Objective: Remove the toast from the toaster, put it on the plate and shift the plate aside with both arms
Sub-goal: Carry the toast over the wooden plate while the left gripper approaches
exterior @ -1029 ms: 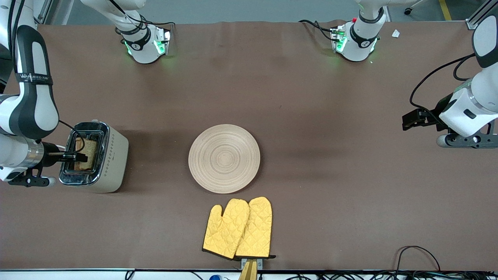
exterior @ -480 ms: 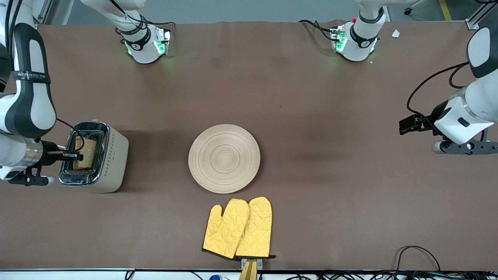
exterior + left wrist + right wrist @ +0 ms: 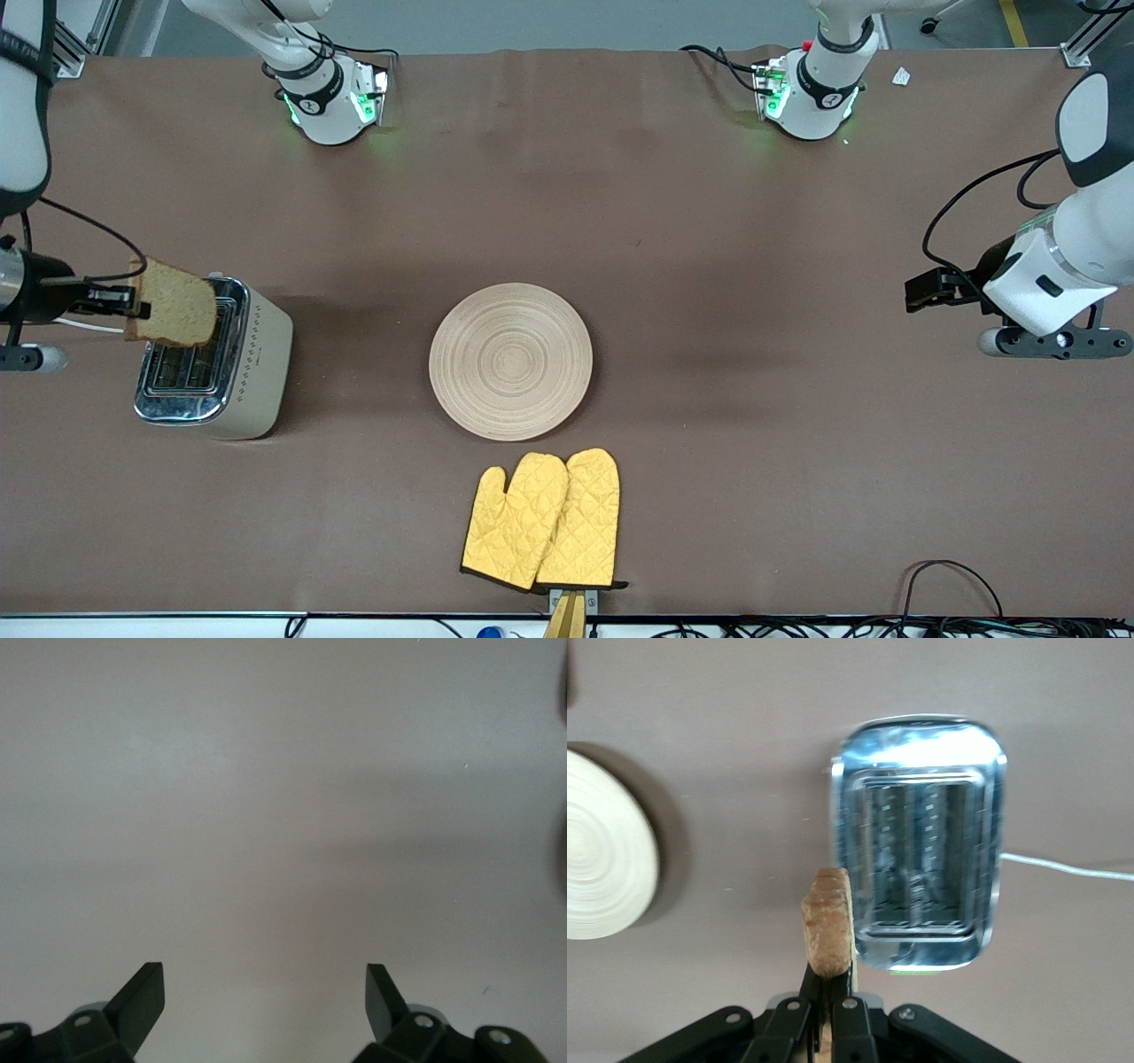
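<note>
One slice up, pinched by its edge!
The right gripper (image 3: 133, 307) fingers clamp the toast (image 3: 173, 312) over the toaster (image 3: 217, 372); a thin edge grip could slip before the plate (image 3: 511, 361). The left gripper (image 3: 264, 997) waits, fingers apart.

The toast (image 3: 173, 303) is showing light speckled brown with a darker crust. The toaster (image 3: 252, 368) is wearing cream-beige sides with rows of small dots under a shiny chrome top. The plate (image 3: 511, 361) is showing pale wood in concentric rings. The oven mitts (image 3: 542, 521) are glowing yellow, quilted in diamonds, edged black. The surface (image 3: 753, 443) is lying plain brown.
</note>
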Action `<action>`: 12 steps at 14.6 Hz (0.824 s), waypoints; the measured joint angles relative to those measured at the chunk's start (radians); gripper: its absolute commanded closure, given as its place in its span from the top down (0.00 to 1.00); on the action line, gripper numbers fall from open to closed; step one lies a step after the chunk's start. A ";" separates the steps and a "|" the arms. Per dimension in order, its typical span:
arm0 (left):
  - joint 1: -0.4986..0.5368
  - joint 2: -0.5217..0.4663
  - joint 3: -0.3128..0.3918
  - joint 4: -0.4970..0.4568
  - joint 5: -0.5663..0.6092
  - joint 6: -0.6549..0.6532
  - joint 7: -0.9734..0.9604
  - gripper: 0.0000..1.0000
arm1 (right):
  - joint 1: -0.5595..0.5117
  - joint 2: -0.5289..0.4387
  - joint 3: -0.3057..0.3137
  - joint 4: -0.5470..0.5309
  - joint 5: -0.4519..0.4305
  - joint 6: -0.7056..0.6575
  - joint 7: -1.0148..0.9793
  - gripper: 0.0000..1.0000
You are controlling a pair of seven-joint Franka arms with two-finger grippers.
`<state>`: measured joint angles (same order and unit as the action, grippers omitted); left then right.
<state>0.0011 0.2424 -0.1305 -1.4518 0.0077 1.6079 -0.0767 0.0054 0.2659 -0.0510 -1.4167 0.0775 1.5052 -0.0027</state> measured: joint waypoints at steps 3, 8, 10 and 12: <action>0.000 0.042 -0.001 0.000 -0.072 0.030 0.000 1.00 | 0.196 0.025 0.007 -0.004 0.000 0.043 0.249 0.04; 0.000 0.143 -0.001 0.000 -0.227 0.109 0.001 1.00 | 0.449 0.201 0.008 -0.015 -0.045 0.275 0.609 0.04; 0.000 0.189 -0.001 0.001 -0.304 0.134 0.002 1.00 | 0.499 0.269 0.007 -0.015 -0.085 0.345 0.742 0.05; 0.000 0.229 -0.001 0.002 -0.381 0.149 0.005 1.00 | 0.532 0.322 0.006 -0.014 -0.101 0.413 0.859 0.13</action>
<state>0.0008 0.4716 -0.1315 -1.4500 -0.3729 1.7572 -0.0722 0.5372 0.5874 -0.0451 -1.4311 -0.0232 1.9185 0.8566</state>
